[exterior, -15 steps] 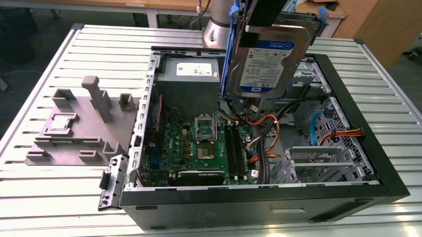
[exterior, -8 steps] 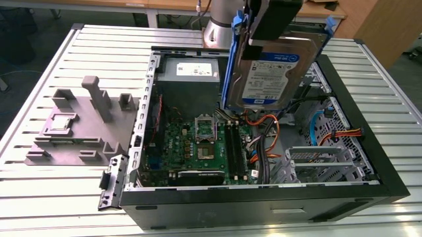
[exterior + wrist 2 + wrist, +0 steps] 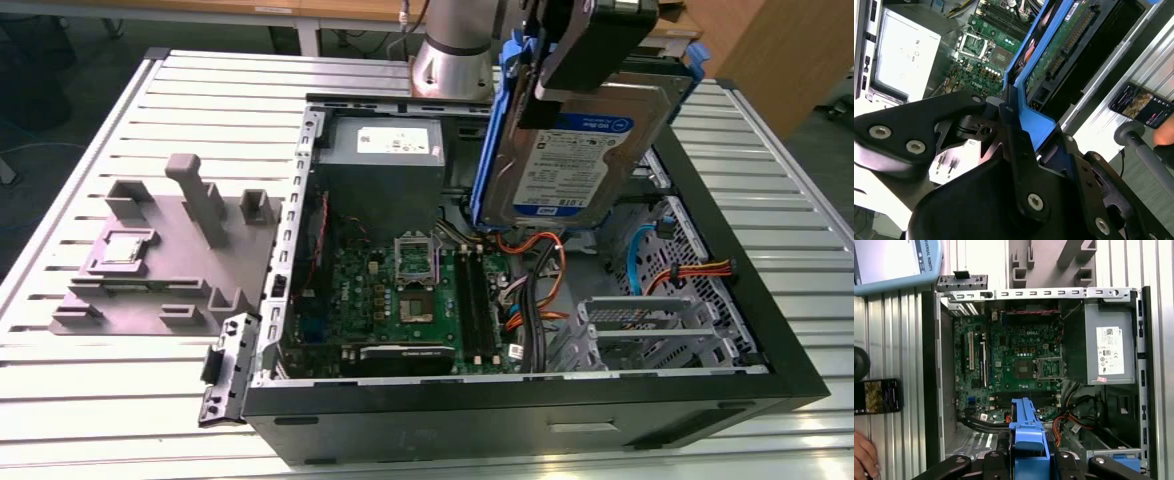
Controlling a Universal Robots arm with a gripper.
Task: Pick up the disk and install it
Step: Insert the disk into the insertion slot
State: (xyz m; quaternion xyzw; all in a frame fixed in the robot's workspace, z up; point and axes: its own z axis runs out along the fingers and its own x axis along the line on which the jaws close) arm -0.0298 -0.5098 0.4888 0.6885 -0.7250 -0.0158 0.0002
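So the gripper (image 3: pixel 561 95) is clamped on the disk (image 3: pixel 581 160) by the blue frame around it. In the second wrist view the fingers (image 3: pixel 1004 112) pinch one end of that frame, with the green board side of the disk (image 3: pixel 1064 45) running away from them. The disk hangs below the grip, close to upright, label facing the exterior view. It's up in the air over the open computer case (image 3: pixel 787 370), toward the far side, with its lower edge just above the orange cables (image 3: pixel 534 250) and near the motherboard (image 3: pixel 400 290). It isn't touching anything but the fingers, as far as I can tell.

My take on the carry: the pinch is on the plastic frame only, at one end, so the disk can swing or slip if the arm jerks – slow and steady is best here. I'd watch the low corner near those cables, since a snag would twist it in the grip. The metal drive cage (image 3: pixel 641 325) sits at the near right of the exterior view, well apart from the disk, so lining up square looks like the hard bit.

Also there's a hand (image 3: pixel 864 457) by a phone (image 3: pixel 876 396) on the table (image 3: pixel 80 400) beside the case – worth giving that side room
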